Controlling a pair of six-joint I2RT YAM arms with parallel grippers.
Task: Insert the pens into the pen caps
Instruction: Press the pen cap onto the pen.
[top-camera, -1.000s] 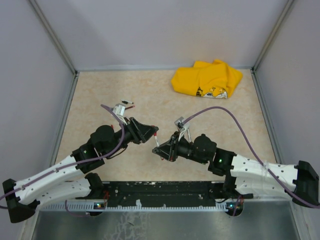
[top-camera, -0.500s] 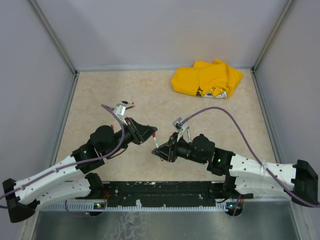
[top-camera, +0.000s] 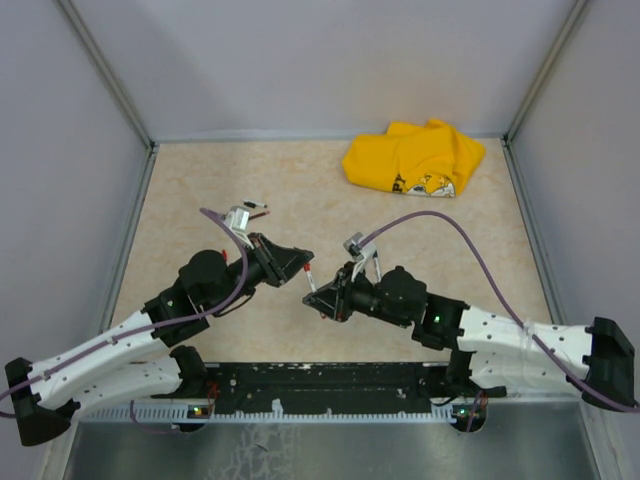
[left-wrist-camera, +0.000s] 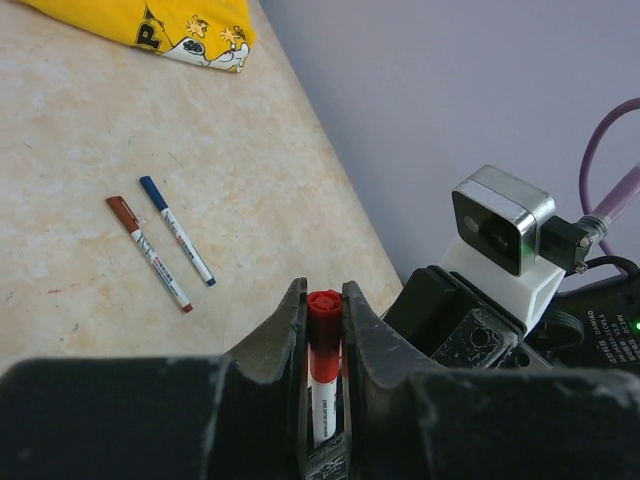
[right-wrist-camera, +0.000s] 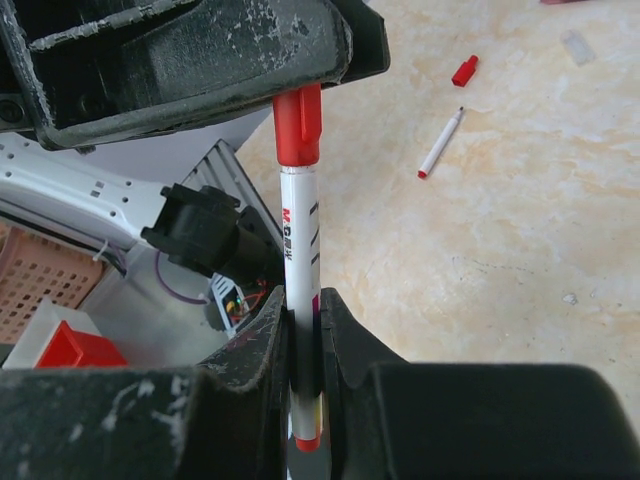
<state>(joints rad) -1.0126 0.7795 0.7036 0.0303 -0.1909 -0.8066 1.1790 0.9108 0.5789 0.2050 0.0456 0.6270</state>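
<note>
A white-barrelled pen (right-wrist-camera: 300, 240) with a red cap (right-wrist-camera: 298, 125) on its top end is held between both grippers above the table. My right gripper (right-wrist-camera: 303, 295) is shut on the lower barrel, whose red tail pokes out below the fingers. My left gripper (left-wrist-camera: 322, 290) is shut on the red cap (left-wrist-camera: 324, 312), the white barrel running down between its jaws. From above, the two grippers (top-camera: 307, 266) (top-camera: 320, 297) meet tip to tip with the pen (top-camera: 313, 282) between them. A loose red pen cap (right-wrist-camera: 464, 70) and an uncapped pen (right-wrist-camera: 440, 143) lie on the table.
Two more pens, one brown-capped (left-wrist-camera: 148, 252) and one blue-capped (left-wrist-camera: 176, 230), lie side by side on the beige table. A crumpled yellow cloth (top-camera: 415, 158) sits at the back right. Grey walls enclose the table (top-camera: 200, 190) on three sides.
The left gripper's jaws have closed onto the red cap. The right gripper, with the pen, has edged slightly left towards it.
</note>
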